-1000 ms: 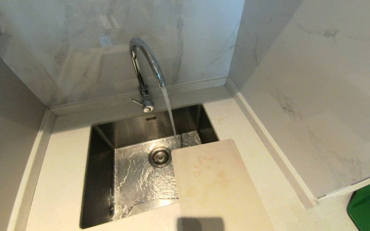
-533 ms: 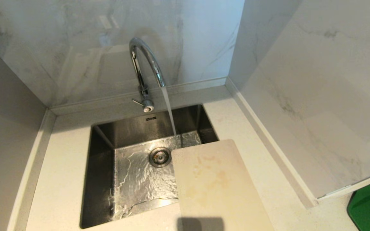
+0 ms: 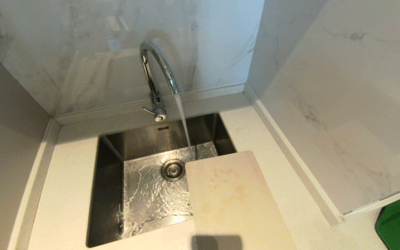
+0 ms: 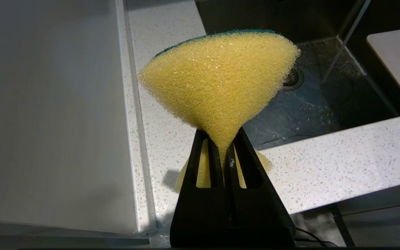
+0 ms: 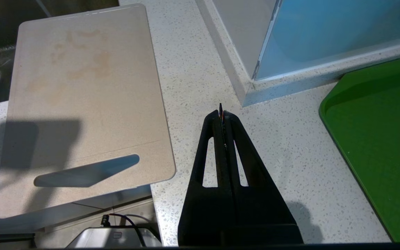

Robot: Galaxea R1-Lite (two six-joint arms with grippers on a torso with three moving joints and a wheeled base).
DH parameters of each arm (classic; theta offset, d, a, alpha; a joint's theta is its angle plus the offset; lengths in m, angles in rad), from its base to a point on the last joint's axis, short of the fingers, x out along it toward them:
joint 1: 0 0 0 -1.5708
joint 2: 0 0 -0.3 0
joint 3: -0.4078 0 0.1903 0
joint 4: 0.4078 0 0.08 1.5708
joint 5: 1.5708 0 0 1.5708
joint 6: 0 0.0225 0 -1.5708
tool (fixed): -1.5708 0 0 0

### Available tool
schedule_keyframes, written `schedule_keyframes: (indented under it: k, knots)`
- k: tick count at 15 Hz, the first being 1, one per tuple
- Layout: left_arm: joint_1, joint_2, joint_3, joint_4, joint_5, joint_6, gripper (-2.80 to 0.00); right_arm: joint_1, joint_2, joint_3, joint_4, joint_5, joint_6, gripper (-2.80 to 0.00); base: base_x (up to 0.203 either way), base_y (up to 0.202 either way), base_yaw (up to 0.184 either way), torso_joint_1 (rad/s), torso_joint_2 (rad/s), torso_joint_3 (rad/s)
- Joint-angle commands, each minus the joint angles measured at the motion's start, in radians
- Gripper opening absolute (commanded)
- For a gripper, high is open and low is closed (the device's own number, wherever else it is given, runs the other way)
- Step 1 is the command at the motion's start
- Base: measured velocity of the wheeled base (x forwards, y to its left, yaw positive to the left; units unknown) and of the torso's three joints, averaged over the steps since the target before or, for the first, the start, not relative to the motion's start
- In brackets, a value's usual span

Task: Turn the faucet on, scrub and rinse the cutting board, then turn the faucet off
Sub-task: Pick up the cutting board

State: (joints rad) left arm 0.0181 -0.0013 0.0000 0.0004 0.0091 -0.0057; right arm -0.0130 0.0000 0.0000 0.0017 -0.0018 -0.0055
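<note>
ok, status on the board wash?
Done: the chrome gooseneck faucet is on, water running into the steel sink. In hand: the left claw is shut on the yellow sponge. Left: the cream plastic cutting board, half over the sink, still looks stained; scrub, rinse, shut off. Right claw shut, empty.

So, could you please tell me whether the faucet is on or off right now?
On. A steady stream falls from the faucet spout into the sink, and rippling water covers the basin floor around the drain.
</note>
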Motion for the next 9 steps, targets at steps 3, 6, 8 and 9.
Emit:
schedule_keyframes:
  k: [3,6,8,9]
  knots:
    - [0.000,-0.003,0.003,0.000,0.000,0.000,-2.80,0.001,0.000,0.000,0.000,0.000,0.001,-2.80,-0.021,0.000,-0.011,0.007,0.00,0.001]
    - [0.000,-0.003,0.002,0.000,0.000,0.000,-2.80,0.000,-0.001,0.001,0.000,0.000,0.001,-2.80,-0.215,0.000,0.025,-0.004,0.01,0.000]
    - [0.000,-0.003,0.003,0.000,0.000,0.000,-2.80,-0.001,0.000,0.002,0.000,0.000,0.001,-2.80,-0.183,0.000,-0.013,-0.002,0.00,0.003]
    - [0.000,-0.003,0.002,0.000,0.000,0.000,-2.80,0.001,0.000,0.000,0.000,0.000,0.001,-2.80,-0.173,0.000,-0.015,-0.001,0.00,0.007]
